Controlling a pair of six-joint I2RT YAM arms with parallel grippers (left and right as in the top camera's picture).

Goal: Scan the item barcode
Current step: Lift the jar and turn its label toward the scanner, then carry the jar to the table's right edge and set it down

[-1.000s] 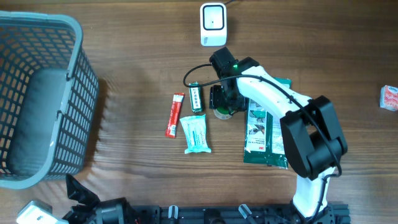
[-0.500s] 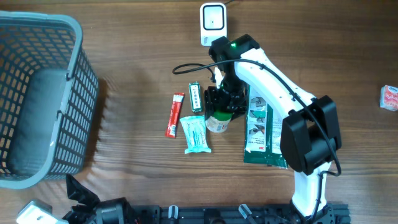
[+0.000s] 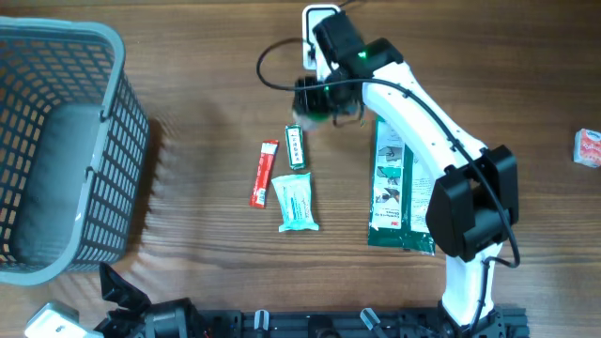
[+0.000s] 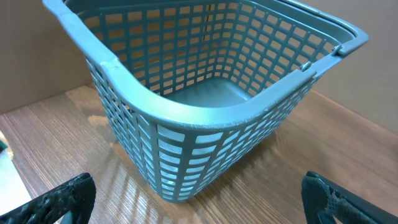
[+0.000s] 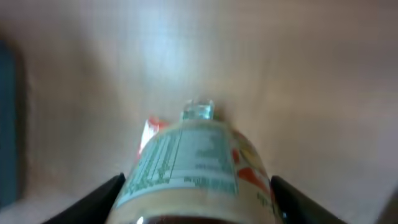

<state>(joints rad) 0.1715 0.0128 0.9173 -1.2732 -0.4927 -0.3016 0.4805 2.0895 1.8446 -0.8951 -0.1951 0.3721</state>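
Note:
A small bottle (image 5: 194, 163) with a white printed label fills the right wrist view, the small green pack on the table beyond it. My right gripper (image 5: 198, 202) is shut on it, a dark finger on each side. In the overhead view this gripper (image 3: 317, 99) is blurred and hangs just below the white scanner (image 3: 311, 16) at the back, which the arm partly covers. No barcode can be made out on the blurred label. My left gripper (image 4: 199, 205) stands open, nothing between its fingers, in front of the basket.
A grey-blue mesh basket (image 3: 131, 113) stands at the left. A red stick packet (image 3: 264, 173), a small green pack (image 3: 297, 148) and a pale teal packet (image 3: 297, 202) lie mid-table. A large green pouch (image 3: 399, 192) lies to their right, a pink item (image 3: 589, 147) at the far right.
My right gripper has lifted the bottle off the table beside the packets and carried it back towards the scanner. The left arm has not moved.

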